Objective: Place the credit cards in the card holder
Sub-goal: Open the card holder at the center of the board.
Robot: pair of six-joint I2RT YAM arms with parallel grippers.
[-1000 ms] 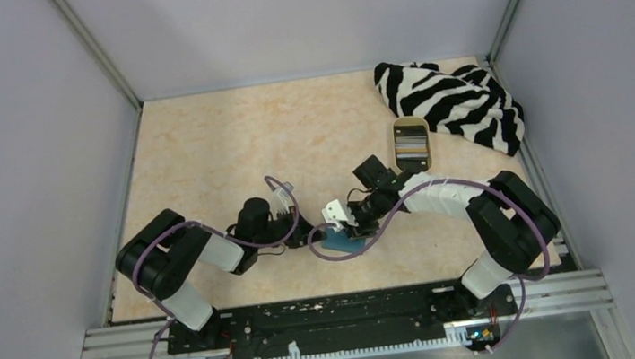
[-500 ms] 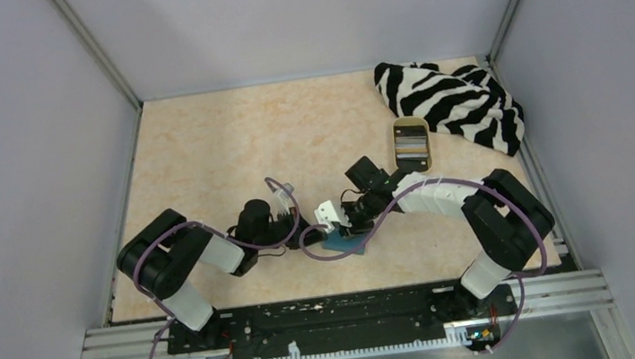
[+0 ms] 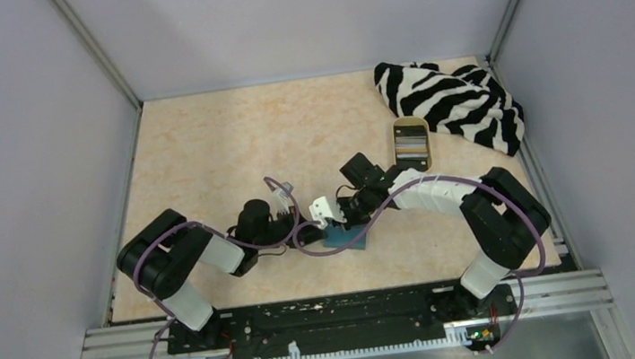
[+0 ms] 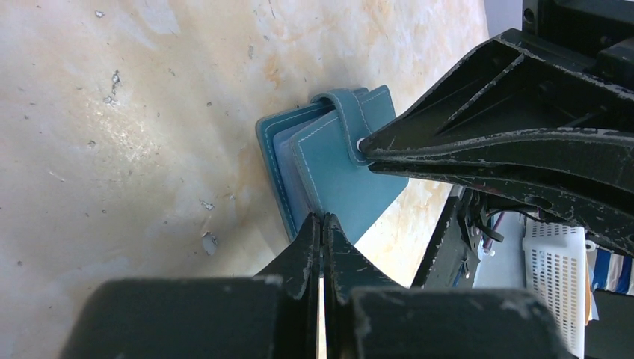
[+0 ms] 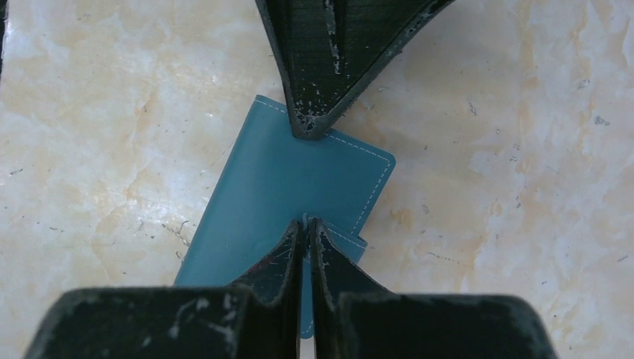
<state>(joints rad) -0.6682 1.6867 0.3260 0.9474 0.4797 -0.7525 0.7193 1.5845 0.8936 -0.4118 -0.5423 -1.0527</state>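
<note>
The card holder (image 5: 291,183) is lying flat on the desk (image 3: 229,144) between both arms, strap (image 4: 345,123) across its cover. The left tool (image 4: 323,219) is clenched, tip bearing on one edge. The right tool (image 5: 306,224) is clenched at the strap, a grip not discernible. Should either tip be slipping, the holder is likely going to skid rather than open. The credit cards (image 3: 411,143) are sitting in the oval tray (image 3: 408,119), well apart; none is showing in the holder.

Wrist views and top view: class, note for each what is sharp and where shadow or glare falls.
Left wrist view: the teal stitched leather card holder is sharp, with a bright glare patch on the beige marbled tabletop. Right wrist view: holder sharp again, soft shadow beside its right edge. Top external view: even, diffuse light; holder too small for detail.
</note>
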